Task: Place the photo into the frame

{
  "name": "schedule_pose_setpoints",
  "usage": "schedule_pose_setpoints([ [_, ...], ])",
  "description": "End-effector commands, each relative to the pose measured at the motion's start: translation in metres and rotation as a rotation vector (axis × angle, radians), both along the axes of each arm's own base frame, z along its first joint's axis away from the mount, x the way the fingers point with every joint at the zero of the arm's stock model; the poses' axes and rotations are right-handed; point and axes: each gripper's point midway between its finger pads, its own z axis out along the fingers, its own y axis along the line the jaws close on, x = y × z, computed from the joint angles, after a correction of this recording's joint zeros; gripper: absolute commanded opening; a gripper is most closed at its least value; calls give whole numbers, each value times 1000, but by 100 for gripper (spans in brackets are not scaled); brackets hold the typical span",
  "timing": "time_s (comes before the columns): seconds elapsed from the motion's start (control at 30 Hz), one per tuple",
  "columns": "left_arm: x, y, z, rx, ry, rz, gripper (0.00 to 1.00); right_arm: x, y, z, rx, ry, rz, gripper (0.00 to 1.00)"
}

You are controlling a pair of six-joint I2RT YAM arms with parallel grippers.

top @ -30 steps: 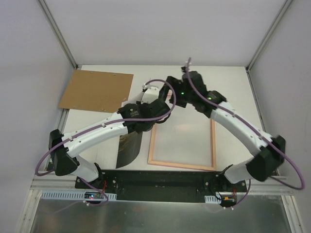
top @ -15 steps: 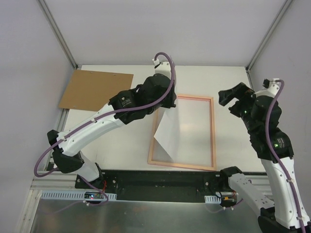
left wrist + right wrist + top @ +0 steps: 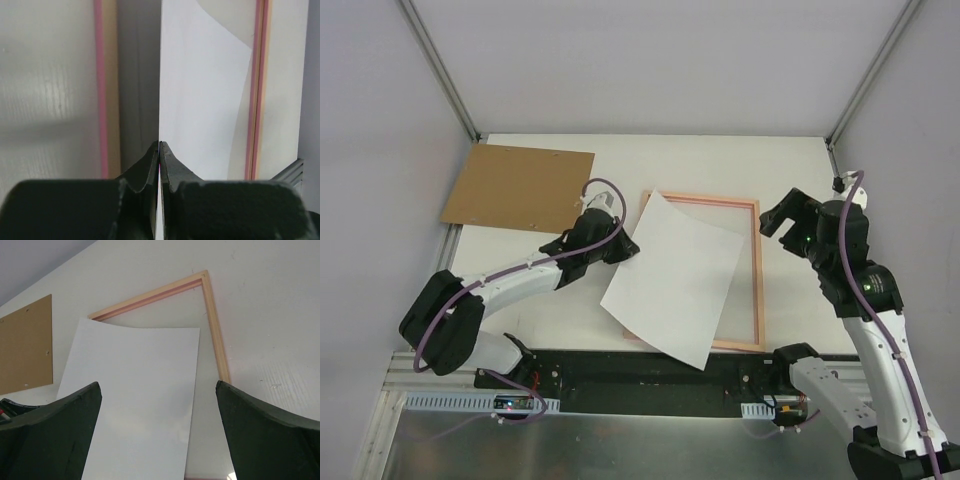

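Two fingers of the left gripper are pressed together on the thin edge of the photo, pinching it just outside the left rail of the frame. Half a second ago the sheet hung steeply over the frame's left half; now it has been lowered almost flat, white back up (so the picture side faces the pane). It sits skewed, with one corner past the frame's left rail and another past its near rail. I judge it laid on rather than seated, and it wants turning square. The right gripper hangs spread and empty beside the frame's right rail, touching nothing.
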Motion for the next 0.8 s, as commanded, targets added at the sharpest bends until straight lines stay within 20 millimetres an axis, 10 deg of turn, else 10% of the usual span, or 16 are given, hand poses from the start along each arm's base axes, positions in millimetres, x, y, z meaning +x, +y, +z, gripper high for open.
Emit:
schedule_pose_setpoints([
  [0.0,10,-14,33,-216,-121,16,0,3,4,-10,2,17,26,100],
  [0.43,30,10,8,-275,-222,262,0,4,12,-23,5,57,69,100],
  [0.77,32,-29,-7,-300,-202,218,0,-1,10,-18,-19,61,86,100],
])
